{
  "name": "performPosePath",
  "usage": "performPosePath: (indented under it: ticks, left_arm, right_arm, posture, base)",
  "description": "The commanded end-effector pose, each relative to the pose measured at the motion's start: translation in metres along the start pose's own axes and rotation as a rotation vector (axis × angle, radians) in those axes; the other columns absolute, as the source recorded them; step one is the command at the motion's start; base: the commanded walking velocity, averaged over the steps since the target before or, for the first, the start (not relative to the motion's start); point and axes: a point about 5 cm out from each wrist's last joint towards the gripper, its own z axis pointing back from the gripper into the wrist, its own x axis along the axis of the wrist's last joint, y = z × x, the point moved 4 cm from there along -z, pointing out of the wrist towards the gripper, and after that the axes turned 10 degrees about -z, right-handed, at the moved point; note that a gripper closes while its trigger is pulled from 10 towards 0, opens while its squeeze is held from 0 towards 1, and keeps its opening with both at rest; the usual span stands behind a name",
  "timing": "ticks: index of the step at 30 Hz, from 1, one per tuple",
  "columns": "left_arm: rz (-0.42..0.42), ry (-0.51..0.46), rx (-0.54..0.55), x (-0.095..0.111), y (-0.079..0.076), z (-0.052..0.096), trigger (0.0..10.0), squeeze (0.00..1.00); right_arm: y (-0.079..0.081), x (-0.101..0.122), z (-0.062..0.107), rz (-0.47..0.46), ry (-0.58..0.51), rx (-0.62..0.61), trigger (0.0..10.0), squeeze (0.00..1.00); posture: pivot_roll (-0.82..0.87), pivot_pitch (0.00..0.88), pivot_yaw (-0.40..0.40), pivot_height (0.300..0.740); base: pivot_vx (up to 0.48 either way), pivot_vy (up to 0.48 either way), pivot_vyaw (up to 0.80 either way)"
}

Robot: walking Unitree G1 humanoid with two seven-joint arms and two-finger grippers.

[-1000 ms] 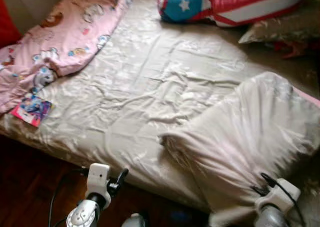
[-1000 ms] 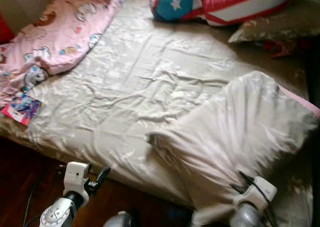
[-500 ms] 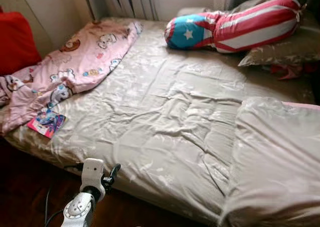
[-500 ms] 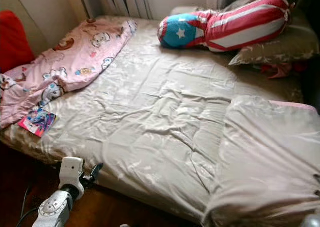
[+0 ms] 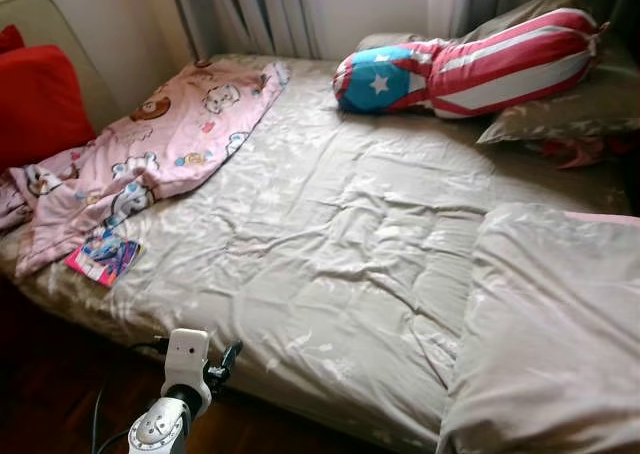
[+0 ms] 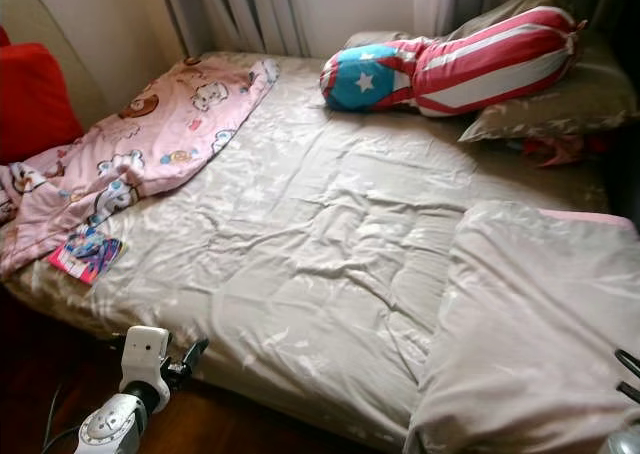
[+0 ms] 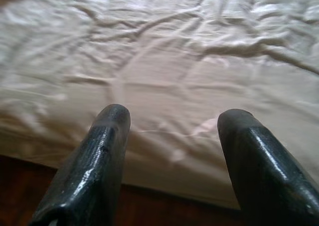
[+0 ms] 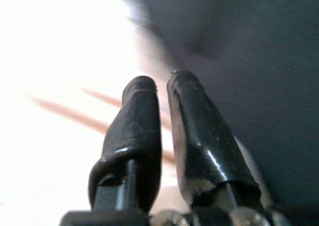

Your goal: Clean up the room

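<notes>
We stand at the near edge of a bed (image 5: 330, 264) that runs across most of the head frames, its beige sheet wrinkled but mostly bare. Our left gripper (image 7: 172, 136) sits at the lower left of the frame, just off the mattress edge over the dark floor (image 5: 50, 394); its two fingers (image 7: 99, 146) are spread wide with nothing between them, pointing at the sheet. Our right gripper (image 8: 162, 121) is seen close up in its wrist view, the fingers drawn almost together with only a thin gap; whether any cloth is pinched there, we cannot tell, since the background is blurred and overexposed.

As for tidying, we judge it partly done at best. A folded-over duvet (image 5: 550, 324) lies flat at the lower right of the frame. A pink blanket (image 5: 150, 154) is crumpled along the upper left, trailing toward the edge beside a red cushion (image 5: 40, 99). A small colourful booklet (image 5: 103, 258) rests on the sheet just below the blanket, in the left middle of the frame. At the upper right a striped bolster (image 5: 470, 64) with a blue starred end lies against a grey pillow (image 5: 570, 99), and something red (image 5: 575, 152) peeks out under that pillow.

What looks left: clearing the booklet and straightening the pink blanket.
</notes>
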Motion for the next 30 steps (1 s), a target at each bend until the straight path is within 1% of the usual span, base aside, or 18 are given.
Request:
performPosePath:
  ticks: [1,3,4,6,7,8,9,12,14,15,16,18,19,21,25,28,30]
  left_arm:
    - [0.045,0.031,0.022,-0.009,0.000,0.002,10.0,0.00]
    - [0.055,0.054,0.028,-0.014,-0.001,0.002,10.0,0.00]
    - [0.054,0.090,0.027,-0.023,-0.004,0.004,10.0,0.00]
    - [0.050,0.123,0.027,-0.030,-0.006,0.007,10.0,0.00]
    - [0.048,0.134,0.028,-0.033,-0.007,0.008,10.0,0.00]
    - [0.053,0.171,0.038,-0.041,-0.008,0.011,10.0,0.00]
    - [0.055,0.193,0.045,-0.046,-0.008,0.013,10.0,0.00]
    - [0.051,0.253,0.052,-0.058,-0.011,0.018,10.0,0.00]
    - [0.049,0.311,0.052,-0.070,-0.014,0.024,10.0,0.00]
    - [0.049,0.311,0.052,-0.070,-0.014,0.024,10.0,0.00]
    - [0.048,0.336,0.048,-0.075,-0.016,0.027,10.0,0.00]
    - [0.045,0.366,0.049,-0.081,-0.017,0.029,10.0,0.00]
    - [0.037,0.391,0.049,-0.085,-0.018,0.032,10.0,0.00]
    - [0.052,0.408,0.065,-0.088,-0.016,0.034,10.0,0.00]
    - [0.049,0.448,0.053,-0.093,-0.019,0.036,10.0,0.00]
    - [0.055,0.481,0.053,-0.097,-0.021,0.037,10.0,0.00]
    - [0.052,0.493,0.042,-0.098,-0.028,0.037,10.0,0.00]
  right_arm:
    - [0.033,-0.003,0.003,0.045,0.005,0.160,10.0,0.00]
    - [0.046,-0.008,0.005,0.050,0.031,0.211,10.0,0.00]
    - [0.065,-0.018,0.010,0.048,0.079,0.284,10.0,0.00]
    - [0.081,-0.027,0.016,0.045,0.114,0.334,10.0,0.00]
    - [0.086,-0.030,0.018,0.045,0.123,0.348,10.0,0.00]
    - [0.101,-0.041,0.026,0.037,0.167,0.398,10.0,0.00]
    - [0.109,-0.050,0.032,0.039,0.201,0.427,10.0,0.00]
    - [0.126,-0.071,0.048,0.049,0.281,0.491,10.0,0.00]
    - [0.137,-0.093,0.065,0.060,0.374,0.530,10.0,0.00]
    - [0.137,-0.093,0.065,0.060,0.374,0.530,10.0,0.00]
    - [0.141,-0.103,0.073,0.070,0.414,0.541,10.0,0.00]
    - [0.144,-0.114,0.082,0.094,0.460,0.557,10.0,0.00]
    - [0.146,-0.123,0.090,0.131,0.495,0.572,10.0,0.00]
    - [0.144,-0.132,0.096,0.141,0.530,0.552,10.0,0.00]
    - [0.144,-0.132,0.096,0.092,0.537,0.516,10.0,0.00]
    - [0.144,-0.135,0.098,0.112,0.548,0.513,10.0,0.00]
    - [0.135,-0.144,0.103,0.150,0.583,0.499,10.0,0.00]
  posture:
    - [-0.05,0.038,0.029,0.740]
    - [-0.06,0.031,0.018,0.740]
    - [-0.06,0.020,0.010,0.740]
    - [-0.06,0.012,0.001,0.740]
    - [-0.06,0.010,-0.003,0.740]
    - [-0.06,0.000,-0.013,0.740]
    - [-0.05,0.000,-0.017,0.740]
    - [-0.04,0.000,-0.024,0.740]
    - [-0.03,0.000,-0.030,0.740]
    - [-0.03,0.000,-0.030,0.740]
    - [-0.03,0.000,-0.032,0.740]
    - [-0.03,0.000,-0.035,0.740]
    - [-0.02,0.000,-0.037,0.740]
    - [-0.02,0.000,-0.036,0.740]
    - [-0.01,0.000,-0.036,0.740]
    - [-0.01,0.000,-0.033,0.740]
    - [0.00,0.000,-0.037,0.740]
  base:
    - [0.000,0.000,0.00]
    - [0.000,0.000,0.00]
    - [0.000,0.000,0.00]
    - [0.000,0.000,0.00]
    - [0.000,0.000,0.00]
    - [0.000,0.000,0.00]
    - [0.000,0.000,0.00]
    - [0.000,0.000,0.00]
    - [0.000,0.000,0.00]
    - [0.000,0.000,0.00]
    - [0.000,0.000,0.00]
    - [0.000,0.000,0.00]
    - [0.000,0.000,0.00]
    - [0.000,0.000,0.00]
    - [0.000,0.000,0.00]
    - [0.000,0.000,0.00]
    - [0.000,0.000,0.00]
